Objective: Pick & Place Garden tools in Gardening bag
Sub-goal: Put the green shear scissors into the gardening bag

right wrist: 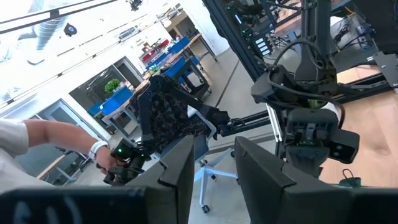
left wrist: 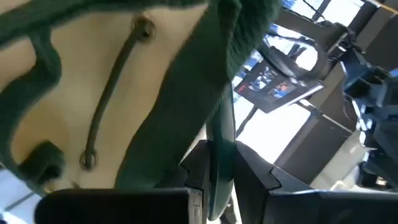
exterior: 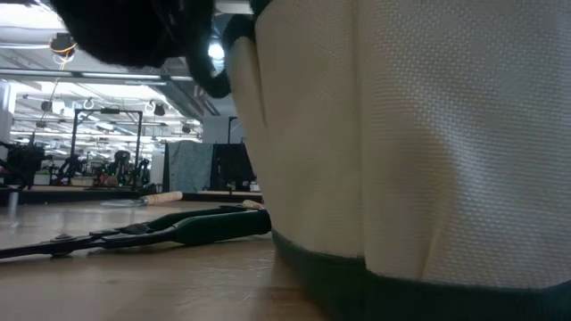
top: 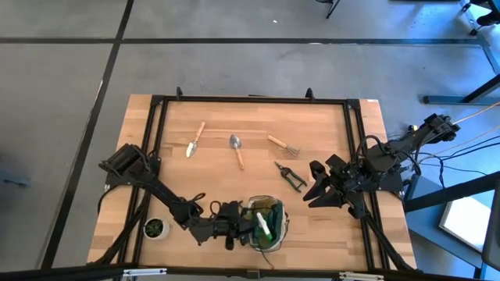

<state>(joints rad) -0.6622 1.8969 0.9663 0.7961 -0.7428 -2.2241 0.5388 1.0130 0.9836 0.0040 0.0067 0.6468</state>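
Gardening bag (top: 269, 226), khaki canvas with olive trim, near worktop (top: 234, 187) edge; left gripper (top: 248, 225) clamped on its rim, best held steady to keep the mouth wide. Right gripper (top: 316, 187), fingers apart, empty, beside dark-handled pruning shears (top: 291, 176). Farther: wooden-handled trowels (top: 194, 140) (top: 237, 150) and fork (top: 283, 145).

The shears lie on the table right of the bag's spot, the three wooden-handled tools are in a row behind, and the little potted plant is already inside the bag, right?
Not quite. The potted plant stands on the table to the left of the bag, not in it, as the high view shows. What sticks out of the bag is a spray bottle. The shears and the three wooden-handled tools lie as you say.
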